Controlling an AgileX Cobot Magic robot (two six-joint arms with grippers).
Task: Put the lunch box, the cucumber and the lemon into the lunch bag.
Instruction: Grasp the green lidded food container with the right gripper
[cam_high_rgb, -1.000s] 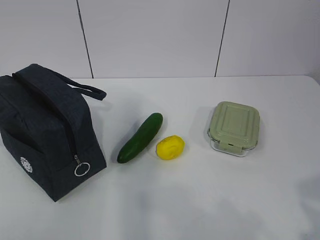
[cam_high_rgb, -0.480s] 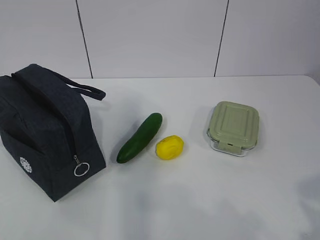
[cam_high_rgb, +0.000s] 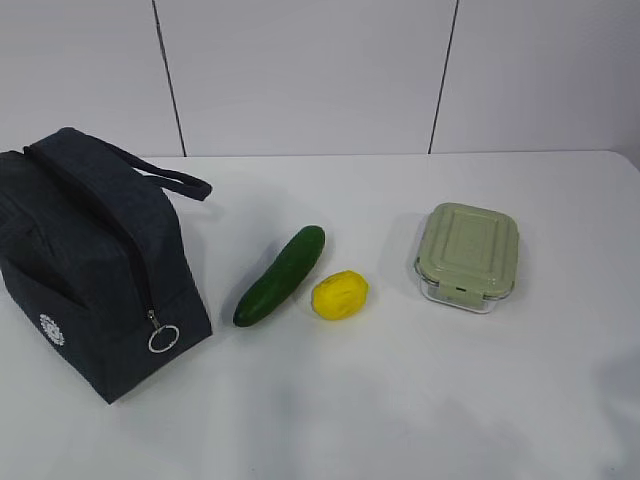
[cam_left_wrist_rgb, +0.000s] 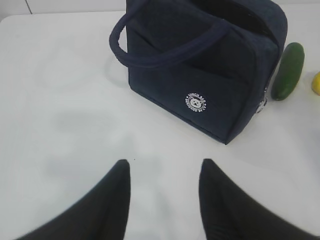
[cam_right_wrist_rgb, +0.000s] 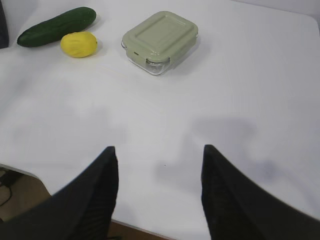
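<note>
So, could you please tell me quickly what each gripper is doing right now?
Left gripper: open, holding nothing, above bare table in front of the lunch bag.
Right gripper: open, holding nothing, short of the lunch box.

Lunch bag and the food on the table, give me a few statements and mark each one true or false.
1. The lunch bag is zipped shut. True.
2. The lemon sits inside the lunch bag. False: it lies on the table beside the cucumber.
3. The lunch box has its green lid on. True.
4. The left claw grips the bag's handle. False: its fingers are apart and hold nothing.
5. The cucumber lies between the bag and the lemon. True.
</note>
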